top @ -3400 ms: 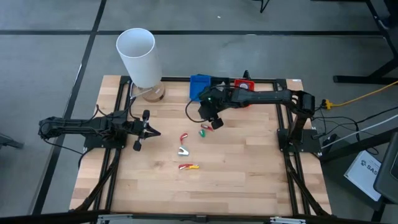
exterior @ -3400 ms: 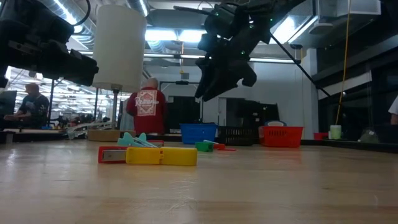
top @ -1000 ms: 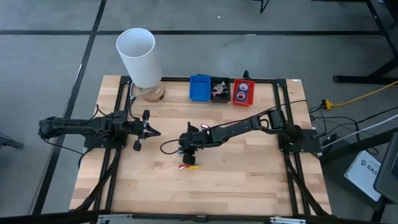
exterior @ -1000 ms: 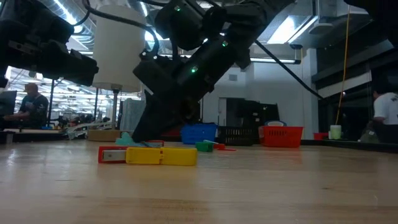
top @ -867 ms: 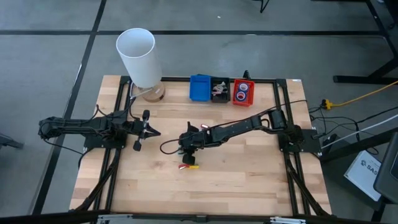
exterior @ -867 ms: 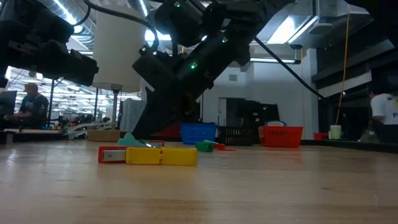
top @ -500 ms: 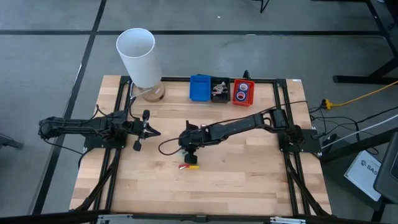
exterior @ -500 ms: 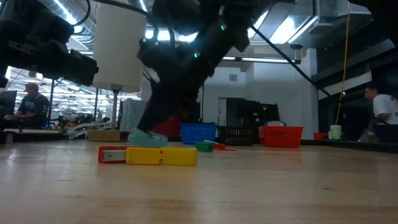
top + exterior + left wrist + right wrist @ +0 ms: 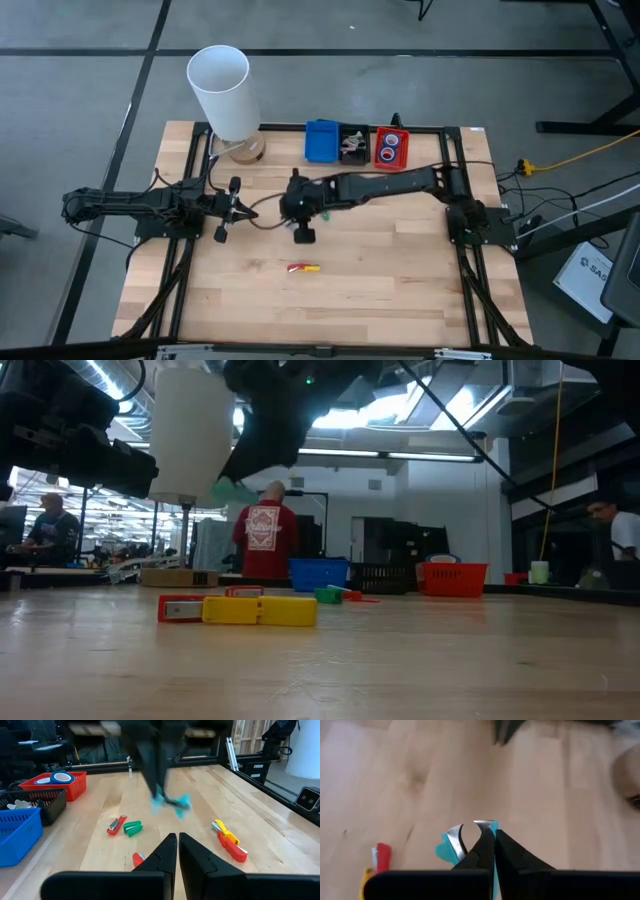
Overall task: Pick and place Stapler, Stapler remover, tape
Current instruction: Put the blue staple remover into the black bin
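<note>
My right jaws (image 9: 492, 836) are clenched on the teal staple remover (image 9: 451, 845), lifted above the surface mid-table (left arm idle, jaws closed), and the thin pinch could let it twist loose before the black bin (image 9: 352, 145).

Your three bins (image 9: 355, 144) line the bench's (image 9: 400, 280) far edge; one stapler (image 9: 304, 268) lies mid-bench, apparently three more pieces (image 9: 125, 826) behind it.
</note>
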